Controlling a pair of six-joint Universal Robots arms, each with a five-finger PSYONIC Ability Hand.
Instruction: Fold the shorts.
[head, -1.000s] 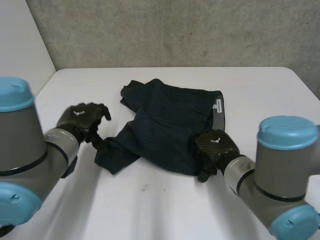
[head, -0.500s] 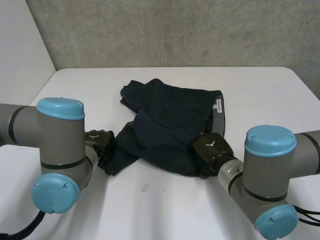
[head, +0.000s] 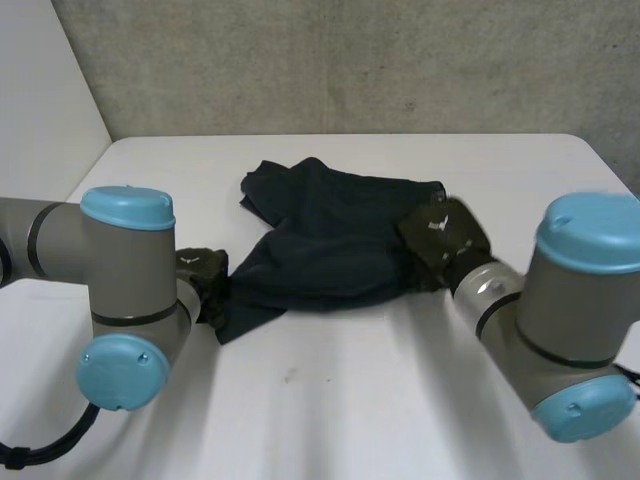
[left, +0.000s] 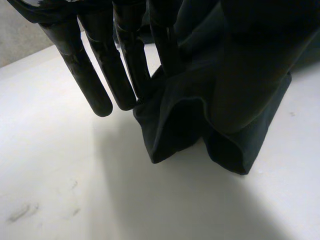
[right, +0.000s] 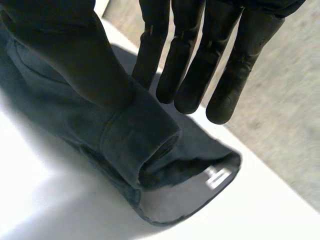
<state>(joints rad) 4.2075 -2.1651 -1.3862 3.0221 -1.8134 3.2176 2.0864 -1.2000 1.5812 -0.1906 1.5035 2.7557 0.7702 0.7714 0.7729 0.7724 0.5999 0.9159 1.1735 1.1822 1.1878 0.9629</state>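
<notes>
Dark navy shorts (head: 330, 240) lie crumpled across the middle of the white table (head: 350, 400). My left hand (head: 200, 272) is at the hem of the leg that points toward my left arm. In the left wrist view that hem (left: 225, 100) hangs in folds just off the table, caught beside the straight fingers (left: 95, 75). My right hand (head: 440, 235) holds the waistband end. In the right wrist view the thumb (right: 75, 55) pinches the rolled waistband (right: 125, 135) against the fingers, and a white label (right: 216, 176) shows inside.
A concrete wall runs behind the table's far edge (head: 350, 135). Bare white tabletop lies in front of the shorts and on both sides.
My right hand closed on the near waistband corner and carried it back and up, shortening the shorts. My left arm swung in and its hand closed on the leg hem.
</notes>
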